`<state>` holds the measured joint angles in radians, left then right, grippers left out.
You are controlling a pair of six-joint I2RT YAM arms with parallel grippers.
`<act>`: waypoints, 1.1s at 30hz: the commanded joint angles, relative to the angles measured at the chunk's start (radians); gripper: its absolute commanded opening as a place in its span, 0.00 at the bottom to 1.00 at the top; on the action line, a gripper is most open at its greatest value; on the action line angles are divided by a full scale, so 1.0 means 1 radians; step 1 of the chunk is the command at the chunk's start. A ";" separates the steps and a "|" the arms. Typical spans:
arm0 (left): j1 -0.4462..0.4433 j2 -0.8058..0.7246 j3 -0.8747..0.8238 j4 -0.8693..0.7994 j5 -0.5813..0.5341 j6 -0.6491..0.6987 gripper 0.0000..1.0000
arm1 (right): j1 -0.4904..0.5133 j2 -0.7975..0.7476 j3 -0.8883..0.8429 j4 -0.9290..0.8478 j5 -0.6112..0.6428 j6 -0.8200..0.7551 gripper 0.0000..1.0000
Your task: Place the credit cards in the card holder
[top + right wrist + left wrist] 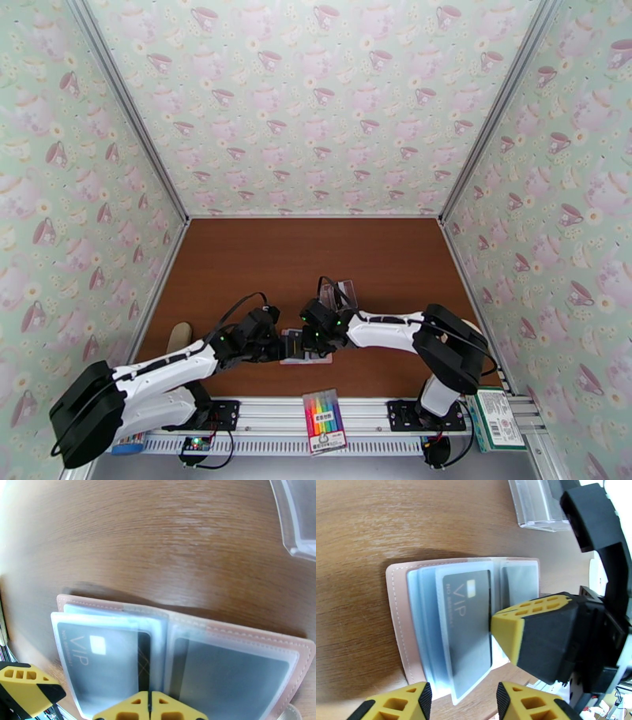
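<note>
Card holder [397, 610] lies open and flat on the brown table [261, 260], near the front edge, between the two grippers. From above it is a pink sliver, mostly covered by the arms. The wrist cameras show its clear sleeves fanned out. A dark VIP card [468, 626] sits in the top sleeve of one page, and a second dark card [233, 673] sits in a sleeve on the other page. "VIP" reads clearly beside a pale chip, but the small line under it is too blurred to read. The right gripper [150, 707] has its yellow fingertips pressed together with no gap, resting at the VIP card's edge by the fold. The left gripper [462, 705] has its fingers apart, with a sleeve corner lying loose in the gap. A clear plastic box [537, 507] beyond the holder is cut off by the frame. The marker pack [324, 422] on the front rail carries writing too small to read.
</note>
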<state>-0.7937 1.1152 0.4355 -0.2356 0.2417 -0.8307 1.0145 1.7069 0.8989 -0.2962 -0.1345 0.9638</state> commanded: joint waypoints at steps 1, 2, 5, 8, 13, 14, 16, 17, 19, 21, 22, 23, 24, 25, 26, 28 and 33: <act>-0.002 -0.015 -0.008 -0.008 -0.013 -0.004 0.51 | 0.007 0.027 0.015 -0.006 0.004 -0.007 0.04; -0.002 -0.011 -0.007 -0.006 -0.009 -0.004 0.51 | 0.006 0.026 0.015 -0.006 0.004 -0.008 0.04; -0.002 0.009 -0.005 0.001 -0.005 -0.006 0.51 | 0.007 0.026 0.015 -0.006 0.004 -0.008 0.04; -0.003 0.021 -0.006 0.014 0.004 -0.008 0.51 | 0.007 0.025 0.012 -0.004 0.004 -0.008 0.04; -0.007 0.036 -0.003 0.041 0.008 -0.012 0.51 | 0.006 0.030 0.014 -0.004 0.003 -0.008 0.04; -0.010 0.041 -0.003 0.045 0.008 -0.013 0.51 | 0.007 0.032 0.015 -0.004 0.001 -0.009 0.04; -0.014 0.052 0.000 0.053 0.033 -0.015 0.51 | 0.006 0.032 0.014 -0.003 0.000 -0.008 0.04; -0.017 0.059 0.002 0.058 0.033 -0.017 0.51 | 0.007 0.033 0.014 -0.003 -0.001 -0.009 0.04; -0.021 0.071 0.004 0.061 0.033 -0.016 0.51 | 0.007 0.034 0.015 -0.003 -0.001 -0.010 0.04; -0.024 0.082 0.006 0.068 0.034 -0.016 0.51 | 0.007 0.033 0.016 -0.003 -0.001 -0.010 0.04; -0.027 0.087 0.007 0.072 0.035 -0.018 0.51 | 0.007 0.032 0.016 -0.003 0.001 -0.010 0.04; -0.030 0.090 0.009 0.075 0.034 -0.020 0.51 | 0.007 0.032 0.014 -0.003 -0.001 -0.008 0.04; -0.033 0.093 0.010 0.078 0.035 -0.021 0.51 | 0.007 0.033 0.014 -0.003 -0.001 -0.008 0.04; -0.037 0.093 0.014 0.078 0.032 -0.021 0.51 | 0.007 0.033 0.014 -0.001 -0.001 -0.009 0.03; -0.040 0.094 0.016 0.076 0.030 -0.021 0.51 | 0.008 0.034 0.015 -0.001 -0.001 -0.008 0.03; -0.045 0.094 0.020 0.076 0.028 -0.021 0.51 | 0.010 0.035 0.017 -0.001 -0.001 -0.008 0.03; -0.054 0.098 0.024 0.078 0.022 -0.025 0.51 | 0.014 0.036 0.021 -0.002 -0.001 -0.011 0.03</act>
<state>-0.8398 1.2018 0.4355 -0.1726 0.2569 -0.8398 1.0157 1.7145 0.9028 -0.2893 -0.1371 0.9634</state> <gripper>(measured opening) 0.508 0.046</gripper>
